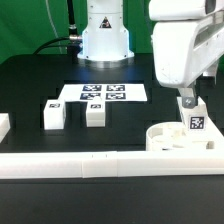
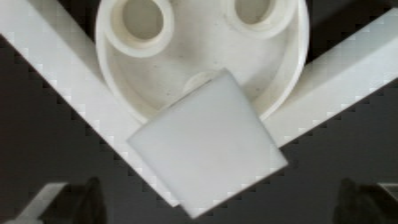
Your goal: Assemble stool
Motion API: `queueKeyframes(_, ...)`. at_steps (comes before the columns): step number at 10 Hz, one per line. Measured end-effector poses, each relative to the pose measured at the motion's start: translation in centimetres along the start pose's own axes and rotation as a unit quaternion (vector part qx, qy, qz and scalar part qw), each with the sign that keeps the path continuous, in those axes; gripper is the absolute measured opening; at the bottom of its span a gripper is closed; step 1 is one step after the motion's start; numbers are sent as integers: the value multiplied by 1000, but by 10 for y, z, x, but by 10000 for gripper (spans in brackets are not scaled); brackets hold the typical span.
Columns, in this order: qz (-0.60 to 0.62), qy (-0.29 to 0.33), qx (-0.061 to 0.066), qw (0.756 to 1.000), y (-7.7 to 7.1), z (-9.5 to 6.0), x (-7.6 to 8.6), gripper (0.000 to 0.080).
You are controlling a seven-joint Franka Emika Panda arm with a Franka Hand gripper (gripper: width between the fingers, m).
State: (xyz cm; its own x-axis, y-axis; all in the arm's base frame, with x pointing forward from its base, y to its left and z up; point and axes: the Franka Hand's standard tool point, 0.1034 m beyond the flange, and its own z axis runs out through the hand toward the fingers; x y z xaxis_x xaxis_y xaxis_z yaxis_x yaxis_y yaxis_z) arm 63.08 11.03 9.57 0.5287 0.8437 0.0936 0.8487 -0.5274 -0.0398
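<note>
The round white stool seat (image 1: 163, 136) lies in the corner of the rails at the exterior view's right; its holes show in the wrist view (image 2: 143, 60). One tagged leg (image 1: 196, 123) stands upright on the seat, and from above it shows as a white block (image 2: 210, 145). My gripper (image 1: 187, 101) hangs just over this leg, open. In the wrist view its dark fingers (image 2: 71, 200) stand wide on either side of the gripper's middle (image 2: 222, 203), clear of the leg. Two more legs (image 1: 54, 114) (image 1: 95, 113) lie on the black table at the exterior view's left.
The marker board (image 1: 105, 93) lies flat at the back middle, before the robot base (image 1: 105, 40). A long white rail (image 1: 100, 163) runs along the front, and rails (image 2: 338, 70) meet in a corner round the seat. A white piece (image 1: 3, 126) sits at the left edge.
</note>
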Motion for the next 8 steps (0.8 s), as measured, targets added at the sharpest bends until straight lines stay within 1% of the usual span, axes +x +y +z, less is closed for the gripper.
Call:
queueKeyframes(2, -81, -6, -4, 997, 1, 3, -3, 649)
queueKeyframes(5, -150, -9, -20, 988, 2, 6, -2, 649)
queueKeyframes(7, -155, -11, -25, 988, 4, 8, -2, 649)
queueKeyframes(8, -154, -12, -25, 988, 4, 9, -2, 649)
